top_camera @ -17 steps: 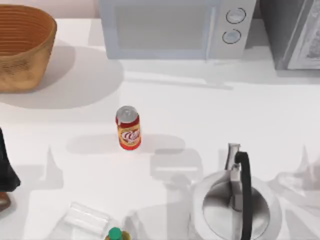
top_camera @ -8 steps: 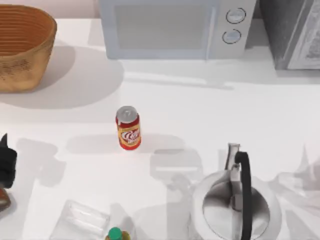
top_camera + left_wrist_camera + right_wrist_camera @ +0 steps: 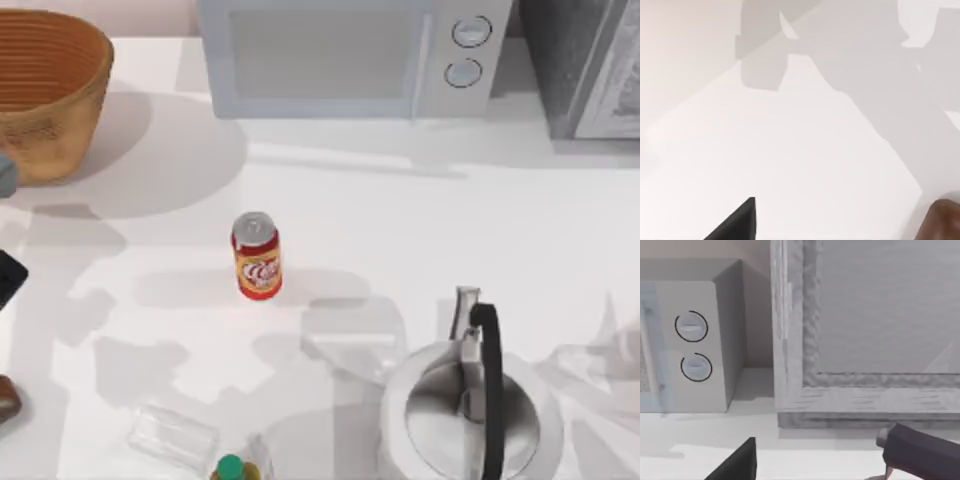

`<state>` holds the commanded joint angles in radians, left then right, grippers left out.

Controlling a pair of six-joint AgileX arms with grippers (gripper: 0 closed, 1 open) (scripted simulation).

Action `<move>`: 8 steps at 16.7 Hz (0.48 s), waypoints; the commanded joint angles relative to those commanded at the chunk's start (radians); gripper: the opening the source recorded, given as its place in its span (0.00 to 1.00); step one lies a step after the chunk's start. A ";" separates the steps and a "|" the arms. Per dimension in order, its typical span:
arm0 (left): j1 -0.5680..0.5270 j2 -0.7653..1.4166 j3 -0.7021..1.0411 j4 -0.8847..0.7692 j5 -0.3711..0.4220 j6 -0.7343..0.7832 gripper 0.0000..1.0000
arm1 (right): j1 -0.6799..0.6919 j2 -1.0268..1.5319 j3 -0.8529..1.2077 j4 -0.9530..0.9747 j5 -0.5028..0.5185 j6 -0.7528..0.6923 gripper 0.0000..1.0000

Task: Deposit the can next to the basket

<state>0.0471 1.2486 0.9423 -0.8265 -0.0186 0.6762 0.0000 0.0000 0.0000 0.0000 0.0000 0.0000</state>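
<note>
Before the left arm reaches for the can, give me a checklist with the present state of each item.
1. Can upright, standing free on the table: ok.
2. Left gripper at the table's left edge, apart from the can: ok.
3. Left fingers open: cannot tell.
4. Bare table beside the basket for set-down: ok.
5. Kettle and green-capped bottle apart from the can: ok.
6. Right gripper facing the grey-framed box right of the microwave, away from the can: ok.
</note>
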 joint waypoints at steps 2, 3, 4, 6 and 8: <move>0.015 0.177 0.149 -0.112 -0.003 0.075 1.00 | 0.000 0.000 0.000 0.000 0.000 0.000 1.00; 0.023 0.259 0.221 -0.163 -0.003 0.108 1.00 | 0.000 0.000 0.000 0.000 0.000 0.000 1.00; 0.030 0.337 0.291 -0.209 -0.002 0.138 1.00 | 0.000 0.000 0.000 0.000 0.000 0.000 1.00; 0.045 0.474 0.422 -0.288 0.003 0.188 1.00 | 0.000 0.000 0.000 0.000 0.000 0.000 1.00; 0.058 0.582 0.532 -0.344 0.009 0.224 1.00 | 0.000 0.000 0.000 0.000 0.000 0.000 1.00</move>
<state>0.1055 1.8309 1.4745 -1.1708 -0.0094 0.9001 0.0000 0.0000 0.0000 0.0000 0.0000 0.0000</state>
